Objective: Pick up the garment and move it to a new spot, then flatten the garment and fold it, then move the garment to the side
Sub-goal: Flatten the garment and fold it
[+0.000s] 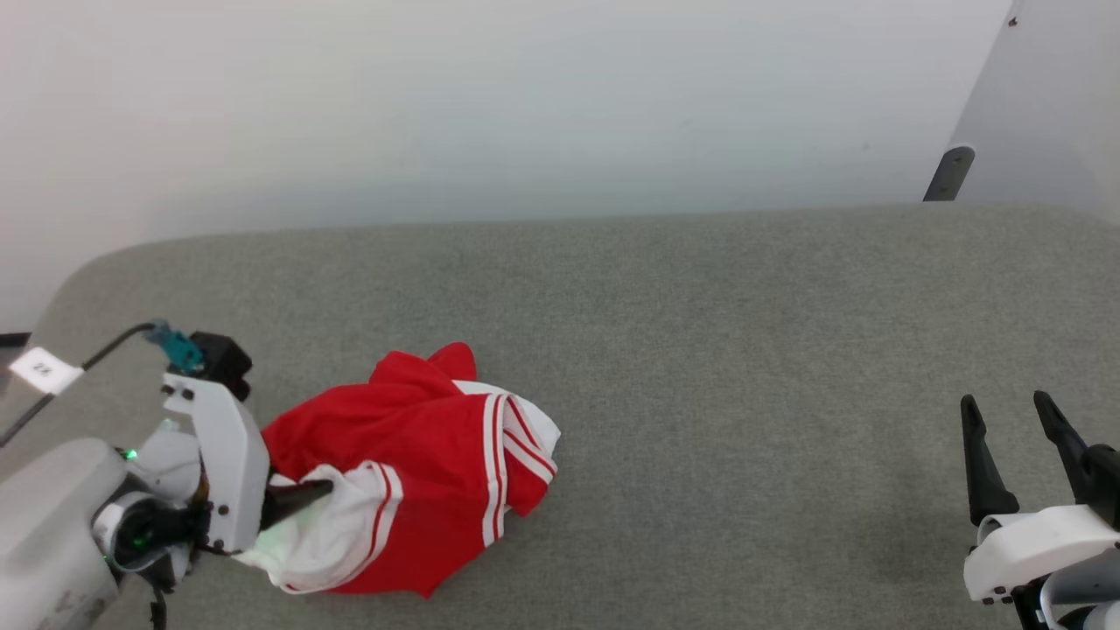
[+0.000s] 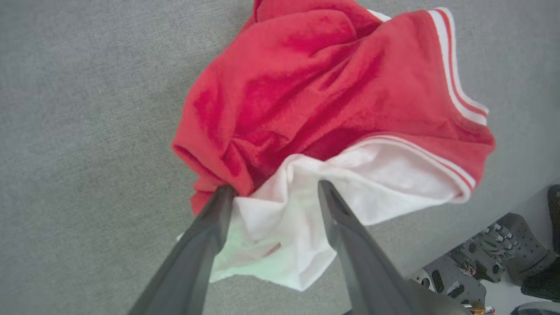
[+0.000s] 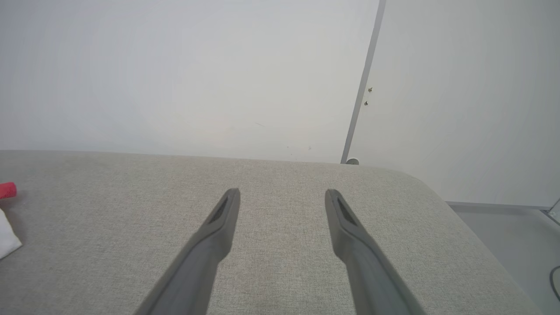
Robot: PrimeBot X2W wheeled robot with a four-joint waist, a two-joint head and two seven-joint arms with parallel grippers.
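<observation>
Table [image 1: 717, 332]: a wide top covered in grey woven cloth, with rounded corners, is seen across the lower part of the head view.
Wall [image 1: 525, 105]: a plain pale wall is seen behind the table's far edge, with a thin vertical seam towards the right.
Jersey [image 1: 411, 437]: a red jersey with white sleeves and red-and-white striped trim is found crumpled in a heap on the robot's left side of the table, close to the near edge. The red body is bunched on top, and a white sleeve is spread at the end nearest the left arm.
Left gripper [image 2: 274, 187]: its two dark fingers are held wide apart. The tips are laid against the jersey, one at the red folds and one at the white sleeve. White cloth is seen lying loose between them, and nothing is pinched.
Right gripper [image 1: 1006, 401]: it is held over bare table well to the right of the jersey, with the fingers spread wide and nothing between them.
Post [image 1: 949, 173]: a short dark post is seen behind the far right of the table.
Tag [image 1: 44, 369]: a small white paper tag is seen at the table's far left edge. Its marking cannot be read.
</observation>
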